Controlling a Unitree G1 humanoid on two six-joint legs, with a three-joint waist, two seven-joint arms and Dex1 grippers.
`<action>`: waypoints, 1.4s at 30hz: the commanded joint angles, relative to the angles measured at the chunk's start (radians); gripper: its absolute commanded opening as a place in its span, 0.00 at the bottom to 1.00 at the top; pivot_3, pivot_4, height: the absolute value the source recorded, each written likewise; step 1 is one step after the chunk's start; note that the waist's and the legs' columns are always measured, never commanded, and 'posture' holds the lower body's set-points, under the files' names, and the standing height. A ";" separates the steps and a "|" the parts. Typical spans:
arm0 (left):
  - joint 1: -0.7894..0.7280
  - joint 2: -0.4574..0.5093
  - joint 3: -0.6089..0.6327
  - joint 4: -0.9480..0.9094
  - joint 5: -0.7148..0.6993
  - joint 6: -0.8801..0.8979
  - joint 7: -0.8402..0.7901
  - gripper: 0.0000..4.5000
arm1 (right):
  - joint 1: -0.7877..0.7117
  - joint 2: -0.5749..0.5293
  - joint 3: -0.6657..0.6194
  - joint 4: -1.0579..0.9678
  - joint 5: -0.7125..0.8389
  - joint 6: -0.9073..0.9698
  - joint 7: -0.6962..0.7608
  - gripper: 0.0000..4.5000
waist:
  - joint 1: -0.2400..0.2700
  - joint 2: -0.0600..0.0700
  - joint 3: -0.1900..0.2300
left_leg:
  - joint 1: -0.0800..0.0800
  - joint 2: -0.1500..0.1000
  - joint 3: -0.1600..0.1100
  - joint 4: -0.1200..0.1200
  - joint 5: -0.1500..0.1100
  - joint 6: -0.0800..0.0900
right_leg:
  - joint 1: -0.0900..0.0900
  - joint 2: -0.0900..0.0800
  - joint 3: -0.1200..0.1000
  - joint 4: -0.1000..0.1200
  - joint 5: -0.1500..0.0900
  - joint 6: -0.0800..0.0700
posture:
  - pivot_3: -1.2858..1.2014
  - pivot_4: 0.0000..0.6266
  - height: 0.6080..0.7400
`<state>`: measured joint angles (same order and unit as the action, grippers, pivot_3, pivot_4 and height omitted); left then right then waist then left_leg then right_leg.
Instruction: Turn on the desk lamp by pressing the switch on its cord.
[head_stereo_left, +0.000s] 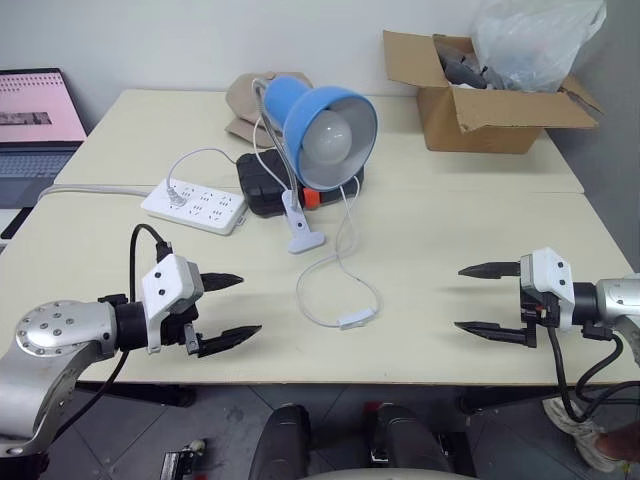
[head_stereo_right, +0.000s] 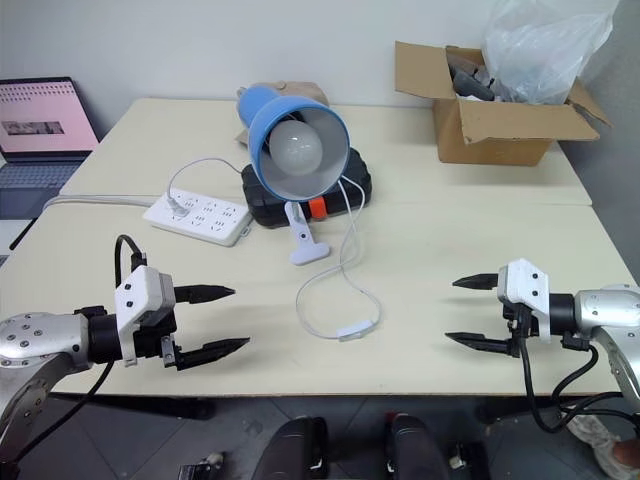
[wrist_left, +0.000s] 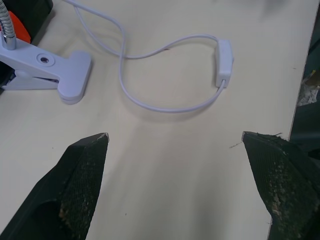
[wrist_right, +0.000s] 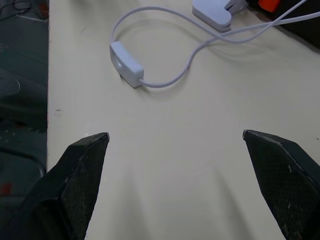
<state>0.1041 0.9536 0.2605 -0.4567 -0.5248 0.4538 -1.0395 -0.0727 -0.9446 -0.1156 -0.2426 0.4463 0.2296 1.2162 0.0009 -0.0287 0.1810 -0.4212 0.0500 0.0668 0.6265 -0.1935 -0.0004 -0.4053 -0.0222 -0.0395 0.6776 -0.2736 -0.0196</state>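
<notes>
The desk lamp (head_stereo_left: 325, 125) stands at the table's middle, its blue shade and white unlit bulb facing me, its white clip base (head_stereo_left: 303, 238) on the tabletop. From it the thin white cord (head_stereo_left: 335, 265) loops toward the front edge and carries the small white switch (head_stereo_left: 356, 320), also seen as the switch (wrist_left: 223, 62) and the switch (wrist_right: 126, 63). My left gripper (head_stereo_left: 231, 310) hovers open to the left of the loop, empty. My right gripper (head_stereo_left: 484, 299) hovers open to the right of it, also empty. Both point inward at the switch, well apart from it.
A white power strip (head_stereo_left: 195, 206) lies left of the lamp, with a black box (head_stereo_left: 262, 185) behind the clip. An open cardboard box (head_stereo_left: 490, 95) with a plastic bag sits at the back right. A laptop (head_stereo_left: 35, 115) stands at the far left. The table's front edge (head_stereo_left: 400, 380) runs just below the switch.
</notes>
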 joint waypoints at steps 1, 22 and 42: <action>-0.004 -0.002 -0.002 -0.018 0.000 -0.012 -0.007 0.99 | -0.017 0.006 -0.004 -0.024 -0.002 -0.015 -0.004 1.00 | 0.000 0.000 0.000 | 0.000 0.000 0.000 0.000 0.000 0.000 | 0.000 0.000 0.000 0.000 0.000 0.000 | 0.52 0.24 1.00; -0.202 -0.089 -0.178 0.041 0.106 -0.088 0.008 0.99 | 0.012 0.028 0.006 -0.141 -0.003 0.058 -0.067 1.00 | 0.007 0.000 0.000 | 0.000 -0.001 0.000 0.001 0.000 0.000 | 0.001 0.000 0.000 0.000 0.001 0.001 | 0.52 0.24 1.00; -0.367 -0.338 -0.561 0.270 0.352 -0.217 0.035 0.99 | 0.177 -0.011 -0.141 -0.439 0.093 0.331 -0.221 1.00 | 0.016 -0.001 0.000 | -0.002 -0.002 -0.002 0.002 0.000 0.000 | 0.000 0.000 -0.001 0.001 0.004 0.008 | 0.52 0.24 1.00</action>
<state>-0.2469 0.6243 -0.2886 -0.1960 -0.1900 0.2653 -0.9973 0.1076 -0.9447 -0.2197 -0.6386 0.5123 0.5406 1.0104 0.0168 -0.0293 0.1808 -0.4231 0.0481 0.0644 0.6284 -0.1933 -0.0001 -0.4049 -0.0221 -0.0404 0.6781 -0.2692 -0.0118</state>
